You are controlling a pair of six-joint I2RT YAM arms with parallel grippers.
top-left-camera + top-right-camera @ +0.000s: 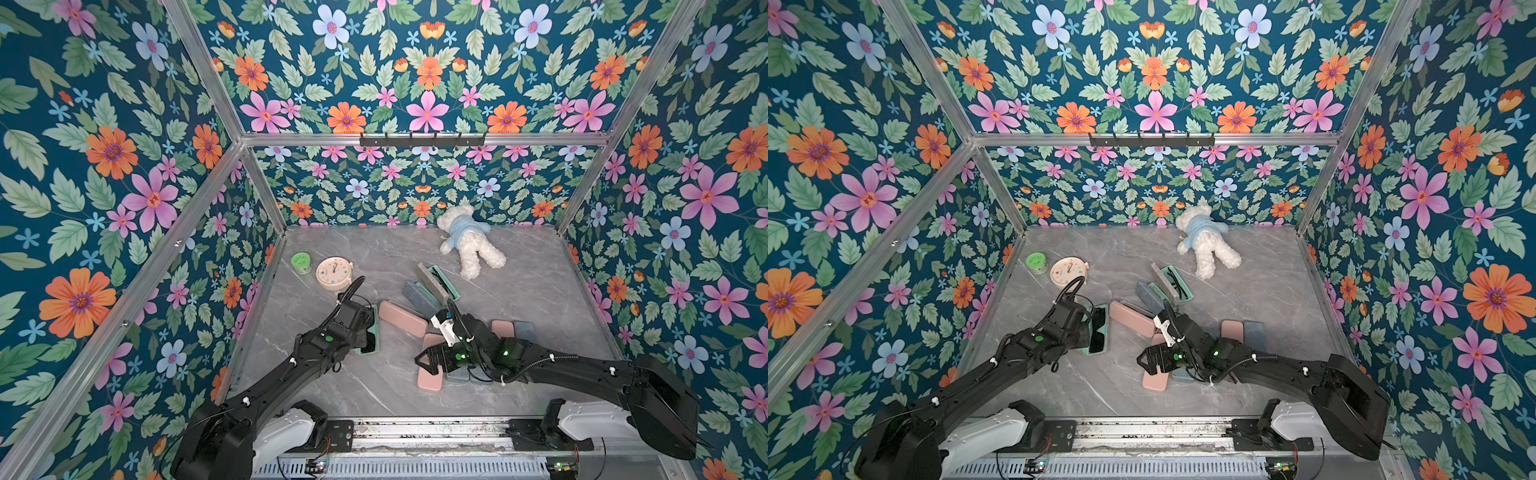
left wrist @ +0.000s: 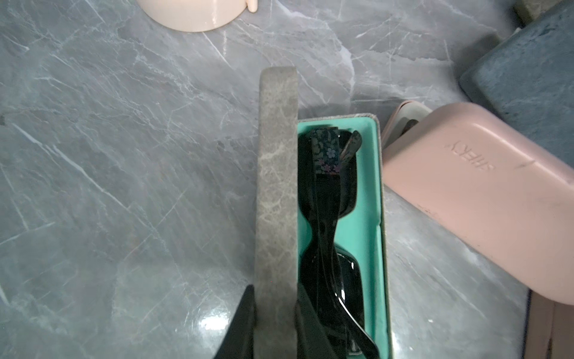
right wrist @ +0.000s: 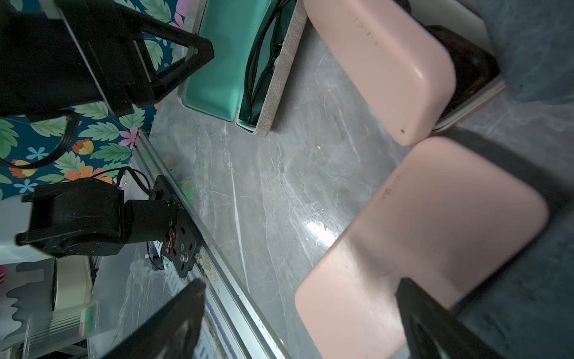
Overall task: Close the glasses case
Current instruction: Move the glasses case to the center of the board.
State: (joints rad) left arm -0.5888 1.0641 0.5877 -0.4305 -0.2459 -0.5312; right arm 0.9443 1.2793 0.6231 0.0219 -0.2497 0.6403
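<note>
Left gripper [image 2: 275, 298] pinched the upright lid [image 2: 276, 186]; right gripper [image 3: 301, 281] gaped wide, empty.
Glasses case [image 1: 1106, 332], left of centre in a top view, stood open; next move likely meant swinging the lid down over the sunglasses [image 2: 323, 217].

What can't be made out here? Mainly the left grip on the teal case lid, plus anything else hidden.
1. Left gripper: in the left wrist view its inner finger merges with the dark sunglasses and the frame edge cuts it off. In both top views the wrist covers it.
2. Hinge of the teal case: behind the upright lid, left wrist view.
3. Front grey-blue case: mostly covered by the right arm in a top view.
</note>
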